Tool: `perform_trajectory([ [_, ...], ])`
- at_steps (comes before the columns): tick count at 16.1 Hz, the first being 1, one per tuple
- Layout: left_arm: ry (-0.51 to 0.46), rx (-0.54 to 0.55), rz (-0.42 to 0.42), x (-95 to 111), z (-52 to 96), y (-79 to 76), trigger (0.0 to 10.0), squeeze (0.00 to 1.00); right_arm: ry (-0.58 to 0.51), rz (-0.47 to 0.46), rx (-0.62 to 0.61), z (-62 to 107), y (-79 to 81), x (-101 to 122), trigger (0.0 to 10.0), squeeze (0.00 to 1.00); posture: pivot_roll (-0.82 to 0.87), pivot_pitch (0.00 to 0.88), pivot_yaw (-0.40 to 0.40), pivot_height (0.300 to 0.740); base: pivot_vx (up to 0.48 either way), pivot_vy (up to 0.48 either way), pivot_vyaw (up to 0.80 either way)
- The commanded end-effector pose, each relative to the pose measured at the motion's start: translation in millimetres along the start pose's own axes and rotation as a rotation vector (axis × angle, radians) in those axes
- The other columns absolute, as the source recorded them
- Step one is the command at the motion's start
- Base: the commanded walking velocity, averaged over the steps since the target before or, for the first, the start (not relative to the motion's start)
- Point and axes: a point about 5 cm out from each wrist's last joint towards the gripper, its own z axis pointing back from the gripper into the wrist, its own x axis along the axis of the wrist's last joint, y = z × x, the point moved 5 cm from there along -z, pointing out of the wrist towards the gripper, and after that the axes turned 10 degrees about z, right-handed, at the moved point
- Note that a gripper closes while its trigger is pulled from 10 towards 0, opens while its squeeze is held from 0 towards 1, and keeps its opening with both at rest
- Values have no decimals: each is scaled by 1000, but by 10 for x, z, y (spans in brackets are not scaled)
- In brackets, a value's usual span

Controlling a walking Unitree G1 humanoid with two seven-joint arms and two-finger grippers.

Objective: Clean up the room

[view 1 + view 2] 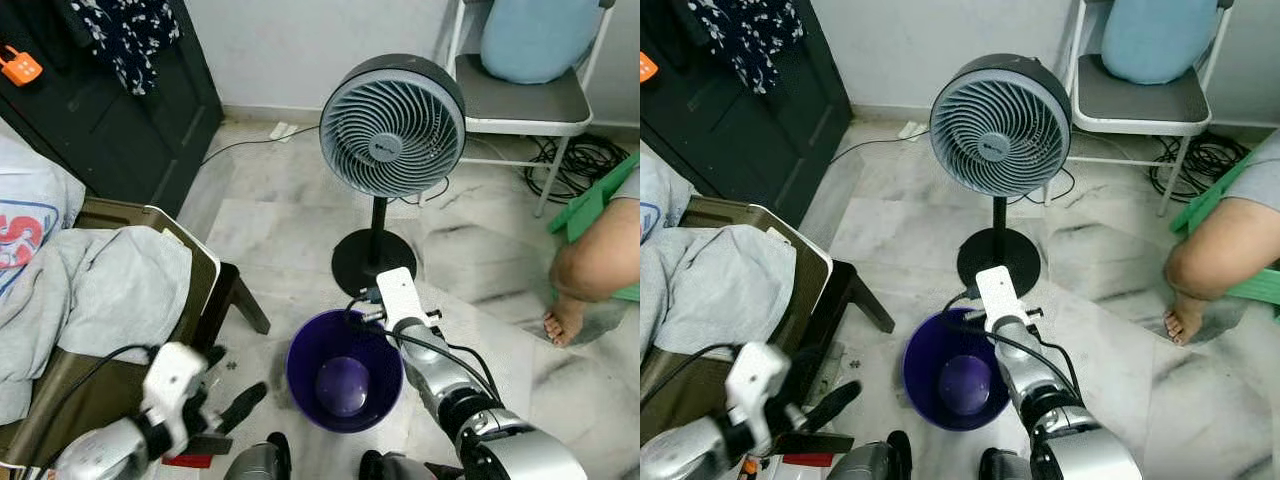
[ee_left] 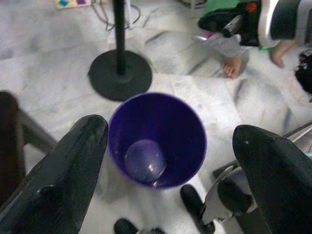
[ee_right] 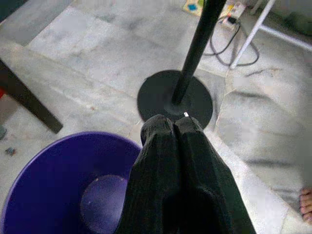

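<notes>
A purple bucket [image 1: 343, 372] stands on the marble floor just in front of me, with nothing but its round bottom showing inside. My right gripper [image 3: 174, 121] is shut with nothing visible between its fingers. It hovers over the bucket's far rim and points toward the fan base [image 3: 174, 97]. My left gripper [image 2: 169, 127] is open, fingers wide apart, low on the left of the bucket [image 2: 156, 139] and looking down into it. In the left eye view one black finger [image 1: 245, 402] of that gripper reaches toward the bucket.
A standing fan [image 1: 392, 125] rises right behind the bucket. A white chair [image 1: 520, 100] with a blue cushion and cables stand at the back right. A person's leg and foot [image 1: 565, 318] are at the right. An armchair [image 1: 150, 290] piled with grey clothes sits on the left.
</notes>
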Motion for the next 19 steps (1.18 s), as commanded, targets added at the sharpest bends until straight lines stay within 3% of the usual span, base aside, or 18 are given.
perform_trajectory([
  [1, 28, 17, 11, -83, 143, 44, 10000, 0, 6, 17, 8, 8, 36, -26, 10000, 0, 127, 256, 85, 740, 0, 0, 0],
  [2, 27, 19, 7, -73, 204, 56, 10000, 0, 2, 9, 11, 9, 33, -26, 10000, 0, 126, 256, 84, 740, 0, 0, 0],
  [7, 26, 40, -8, -50, 224, 81, 10000, 0, -32, -10, 36, 8, 55, 24, 10000, 0, 139, 258, 86, 740, 0, 0, 0],
  [10, 31, 67, -13, -56, 258, 119, 10000, 0, -84, -66, 47, -21, 36, 175, 10000, 0, 146, 265, 95, 740, 0, 0, 0],
  [15, 34, 80, -20, -52, 322, 127, 10000, 0, -194, -159, 165, 28, 394, 446, 10000, 0, 155, 274, 107, 740, 0, 0, 0],
  [17, 36, 80, -21, -51, 333, 128, 10000, 0, -197, -158, 207, 75, 549, 425, 10000, 0, 156, 275, 110, 740, 0, 0, 0],
  [19, 38, 79, -22, -55, 340, 123, 10000, 0, -182, -154, 219, 91, 586, 371, 10000, 0, 156, 275, 110, 740, 0, 0, 0],
])
